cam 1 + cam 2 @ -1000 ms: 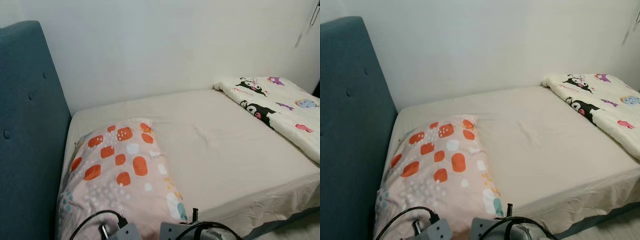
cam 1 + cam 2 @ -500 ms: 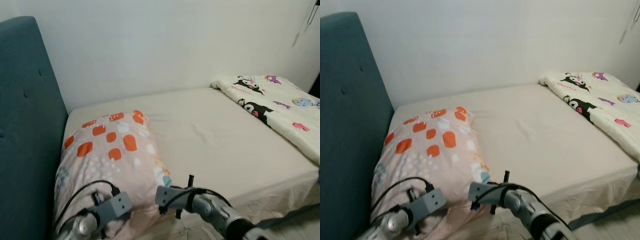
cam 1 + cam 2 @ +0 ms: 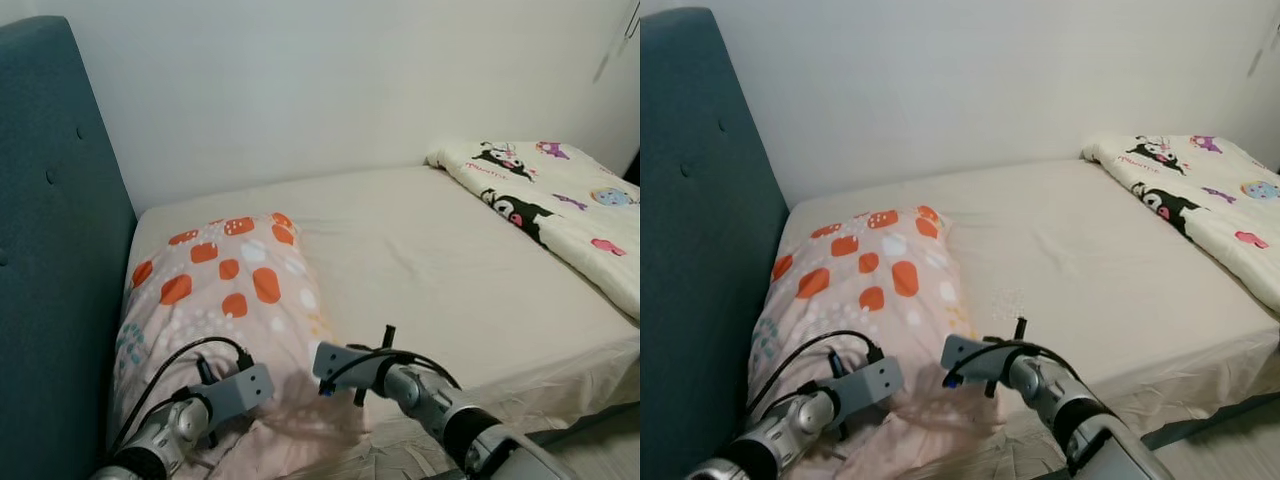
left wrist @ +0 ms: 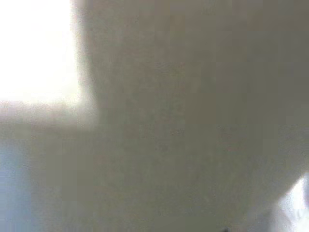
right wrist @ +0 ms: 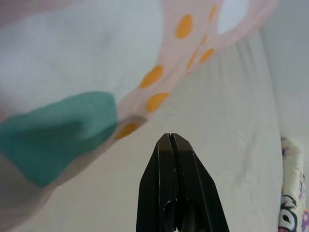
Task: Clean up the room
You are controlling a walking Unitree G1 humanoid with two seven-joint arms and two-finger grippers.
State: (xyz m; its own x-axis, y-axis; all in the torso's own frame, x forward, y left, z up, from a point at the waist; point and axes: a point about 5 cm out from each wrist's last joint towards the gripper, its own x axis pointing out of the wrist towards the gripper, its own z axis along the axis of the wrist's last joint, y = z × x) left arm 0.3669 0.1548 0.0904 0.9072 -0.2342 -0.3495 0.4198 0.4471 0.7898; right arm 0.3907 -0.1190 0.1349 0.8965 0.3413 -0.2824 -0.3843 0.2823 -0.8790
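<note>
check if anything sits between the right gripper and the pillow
Nothing visible does. The right gripper, shut, is right at the near corner of the pillow, with bare bed sheet around its tip. The left gripper's view is too blurred to judge.

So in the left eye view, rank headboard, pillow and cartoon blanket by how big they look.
1. Headboard
2. Pillow
3. Cartoon blanket, though it lies farther off and is cut by the frame edge, so its rank is unsure.

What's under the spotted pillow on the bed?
The pillow lies on the beige sheet beside the blue headboard. Whatever lies beneath it is covered.
</note>
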